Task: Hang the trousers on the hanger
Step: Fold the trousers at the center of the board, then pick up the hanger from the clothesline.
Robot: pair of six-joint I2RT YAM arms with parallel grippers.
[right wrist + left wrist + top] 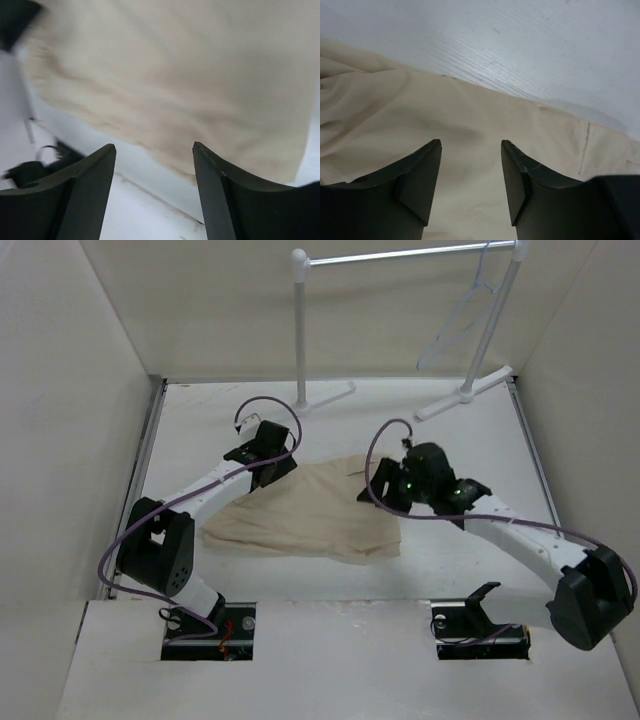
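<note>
The beige trousers point(305, 512) lie folded flat on the white table between the two arms. The pale hanger point(462, 315) hangs from the rack rail at the back right. My left gripper point(277, 468) hovers over the trousers' far left edge; in the left wrist view its jaws point(471, 146) stand apart above the cloth point(470, 115), holding nothing. My right gripper point(388, 490) is at the trousers' right edge. Seen from the right wrist, that gripper point(154, 147) is open over the cloth's hem point(175, 85), with nothing between its fingers.
A white-poled garment rack point(299, 320) with a metal rail stands at the back, its feet point(462, 395) on the table. White walls close in the left, right and back sides.
</note>
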